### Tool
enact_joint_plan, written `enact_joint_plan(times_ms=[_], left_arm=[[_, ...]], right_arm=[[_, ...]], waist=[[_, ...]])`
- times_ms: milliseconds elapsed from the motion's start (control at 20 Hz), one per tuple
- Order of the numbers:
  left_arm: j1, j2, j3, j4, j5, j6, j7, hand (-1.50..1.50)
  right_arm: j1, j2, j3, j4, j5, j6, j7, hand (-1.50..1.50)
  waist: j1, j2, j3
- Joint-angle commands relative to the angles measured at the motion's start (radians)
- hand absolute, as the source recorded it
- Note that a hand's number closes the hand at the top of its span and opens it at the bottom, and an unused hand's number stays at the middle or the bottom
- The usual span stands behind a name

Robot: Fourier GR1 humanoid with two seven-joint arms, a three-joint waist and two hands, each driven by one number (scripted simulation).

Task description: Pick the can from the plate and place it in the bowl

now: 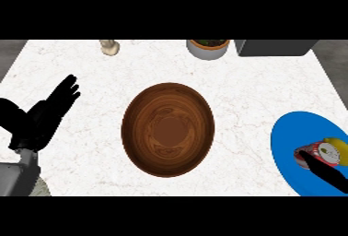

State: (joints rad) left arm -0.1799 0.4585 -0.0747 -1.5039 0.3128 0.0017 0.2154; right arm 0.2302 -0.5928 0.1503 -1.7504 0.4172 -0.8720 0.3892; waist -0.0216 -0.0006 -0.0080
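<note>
The can [319,153] is seen lying on the blue plate [296,138], touched by a straight finger of the right hand [326,173]. The left hand [41,115] is held with fingers apart, left of the wooden bowl [168,129].

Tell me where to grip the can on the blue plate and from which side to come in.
Grip the can across its curved red body. It seems to lie on its side on the blue plate, silver end facing up and right, beside something yellow. Probably best to come from the lower right, where the right hand already reaches it.
</note>
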Motion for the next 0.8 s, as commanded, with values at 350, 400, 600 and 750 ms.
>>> enact_joint_plan(times_ms=[350, 400, 600, 750], left_arm=[[-0.003, -0.014, -0.014, 0.016, -0.006, -0.031, -0.007, 0.0], [-0.034, -0.016, -0.02, -0.007, -0.022, -0.002, 0.024, 0.0], [-0.045, -0.043, -0.039, 0.003, -0.022, -0.016, 0.022, 0.0], [-0.068, -0.012, -0.002, 0.052, -0.013, -0.047, 0.005, 0.0]], right_arm=[[-0.102, -0.234, 0.018, -0.243, 0.096, 0.534, 0.726, -1.5], [-0.137, -0.243, 0.022, -0.278, 0.083, 0.585, 0.789, -1.5], [-0.326, -0.254, 0.032, -0.305, -0.002, 0.754, 0.974, -1.5], [-0.387, -0.263, 0.058, -0.235, -0.042, 0.833, 1.027, -1.5]], waist=[[0.043, 0.004, 0.0], [0.042, 0.002, 0.002], [0.051, 0.006, 0.003], [0.056, 0.011, 0.002]])
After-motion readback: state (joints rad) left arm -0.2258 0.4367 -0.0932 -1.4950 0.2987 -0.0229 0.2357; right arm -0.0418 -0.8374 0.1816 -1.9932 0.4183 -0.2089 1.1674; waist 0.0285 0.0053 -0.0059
